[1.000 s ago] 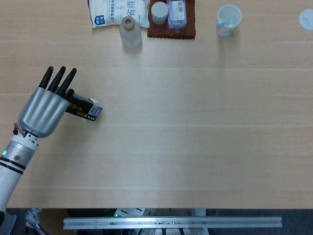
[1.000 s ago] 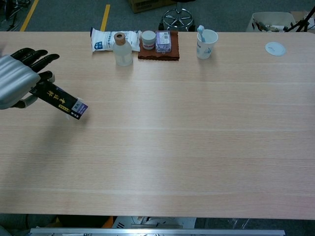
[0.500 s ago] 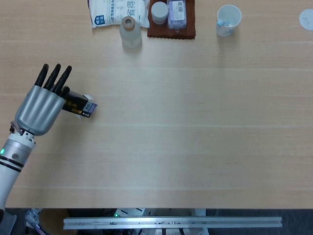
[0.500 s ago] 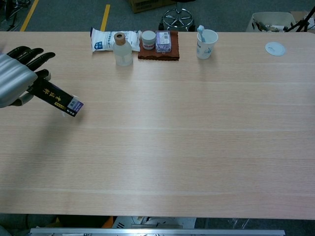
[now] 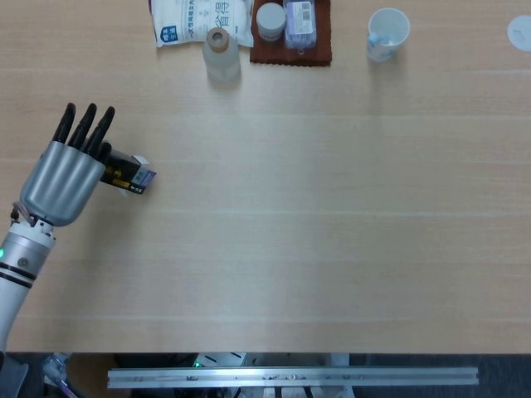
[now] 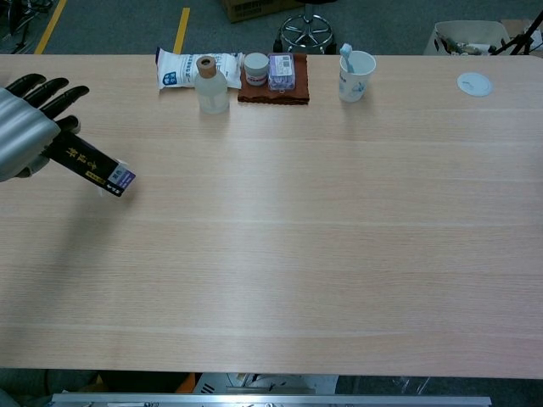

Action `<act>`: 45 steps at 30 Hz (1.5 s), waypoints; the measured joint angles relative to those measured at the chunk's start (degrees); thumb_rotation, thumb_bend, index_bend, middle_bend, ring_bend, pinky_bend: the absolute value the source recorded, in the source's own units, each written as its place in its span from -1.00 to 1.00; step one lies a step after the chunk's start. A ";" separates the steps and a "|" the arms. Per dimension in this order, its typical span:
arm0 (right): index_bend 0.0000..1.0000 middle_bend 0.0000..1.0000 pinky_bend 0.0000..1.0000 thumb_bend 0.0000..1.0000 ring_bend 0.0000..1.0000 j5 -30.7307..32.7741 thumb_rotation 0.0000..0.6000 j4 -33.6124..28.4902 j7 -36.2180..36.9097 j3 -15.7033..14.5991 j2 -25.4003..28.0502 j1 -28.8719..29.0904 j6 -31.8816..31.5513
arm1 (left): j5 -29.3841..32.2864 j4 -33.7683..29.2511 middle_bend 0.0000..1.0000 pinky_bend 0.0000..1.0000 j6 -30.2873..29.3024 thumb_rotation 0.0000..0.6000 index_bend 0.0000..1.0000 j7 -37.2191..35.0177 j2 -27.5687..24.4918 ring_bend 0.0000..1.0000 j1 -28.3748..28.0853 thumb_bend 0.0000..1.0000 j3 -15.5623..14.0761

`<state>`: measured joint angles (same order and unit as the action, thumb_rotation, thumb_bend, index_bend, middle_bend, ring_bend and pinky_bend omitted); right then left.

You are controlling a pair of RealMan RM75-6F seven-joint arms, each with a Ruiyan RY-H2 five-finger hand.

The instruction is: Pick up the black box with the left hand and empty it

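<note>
Left hand (image 5: pixel 60 178) shifted leftward, gripping black box (image 6: pixel 89 164), gold lettering unreadable

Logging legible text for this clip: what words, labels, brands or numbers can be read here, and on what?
Black box, held by the left robot hand: gold characters, too blurred to read.
White bag: large Chinese characters, cropped and blurred; not safely readable.
Purple packet: label too small to read.
Paper cup: print illegible.

head view — straight down, high | chest view — lower, tilted forward | shared: table (image 5: pixel 332 207) top
</note>
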<state>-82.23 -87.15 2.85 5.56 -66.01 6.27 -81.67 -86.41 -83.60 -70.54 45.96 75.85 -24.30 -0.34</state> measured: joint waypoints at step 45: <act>-0.79 -0.76 -0.37 -0.91 -0.90 0.41 1.00 0.34 0.06 -0.12 -0.15 -0.15 0.31 | 8.43 -0.73 -1.00 -0.77 -0.36 1.00 -0.25 8.11 1.27 -1.00 1.89 -0.35 1.29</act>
<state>-81.83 -86.81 2.91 5.44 -66.17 6.12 -81.37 -77.98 -84.33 -70.90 54.07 77.12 -22.41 0.95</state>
